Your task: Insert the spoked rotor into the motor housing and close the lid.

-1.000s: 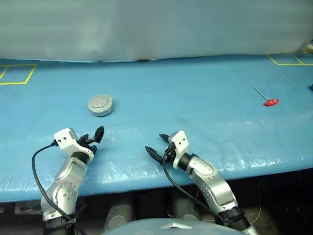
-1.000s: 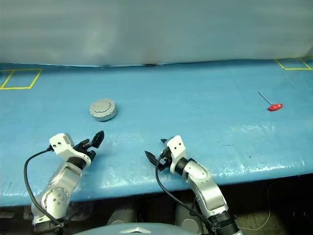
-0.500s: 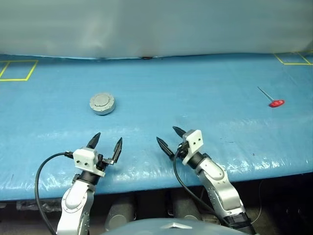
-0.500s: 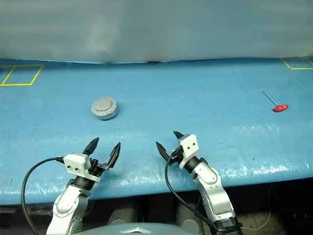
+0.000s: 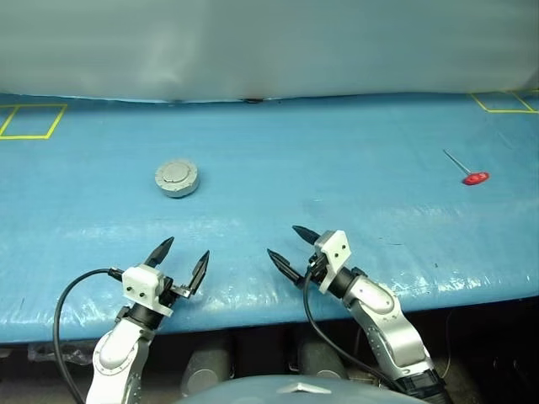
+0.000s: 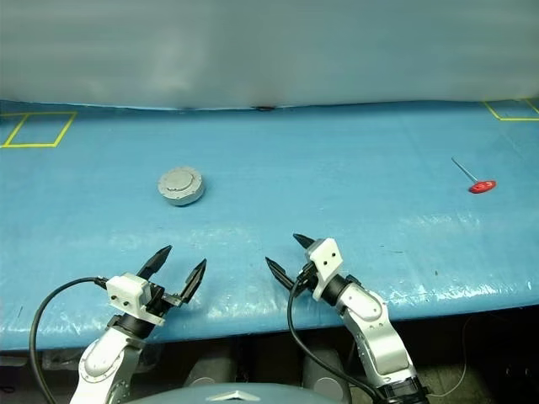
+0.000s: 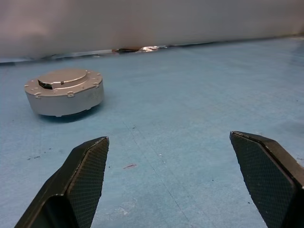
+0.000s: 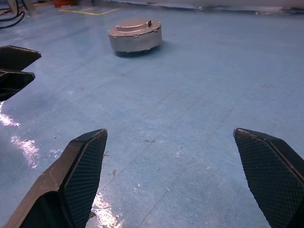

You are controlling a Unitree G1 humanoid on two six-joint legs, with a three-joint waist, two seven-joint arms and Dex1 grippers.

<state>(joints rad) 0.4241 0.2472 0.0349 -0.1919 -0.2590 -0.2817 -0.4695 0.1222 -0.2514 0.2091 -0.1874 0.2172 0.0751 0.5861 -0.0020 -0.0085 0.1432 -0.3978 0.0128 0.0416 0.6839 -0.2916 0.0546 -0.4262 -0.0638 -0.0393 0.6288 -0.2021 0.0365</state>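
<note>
Left gripper (image 5: 183, 258) now drawn back toward near table edge and rolled since earlier frame, fingers spread wide, nothing being held. Right gripper (image 5: 291, 247) just beside it, jaws likewise gaping, empty. Motor housing (image 5: 176, 178) being left farther out on blue table (image 5: 337, 168), lid (image 7: 62, 77) seated on top. Red-handled tool (image 5: 468, 172) lying far right.

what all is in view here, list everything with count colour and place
motor housing: 1, grey, lid on, standing on the table's left half, beyond the left gripper
hex key: 1, red handle with thin metal shaft, far right of the table
table: 1, blue cover
tape squares: 2, yellow, far left and far right corners
wall: 1, grey-white, behind the table
left gripper: 1, black fingers, open, near edge, holding nothing
right gripper: 1, black fingers, open, near edge, holding nothing
</note>
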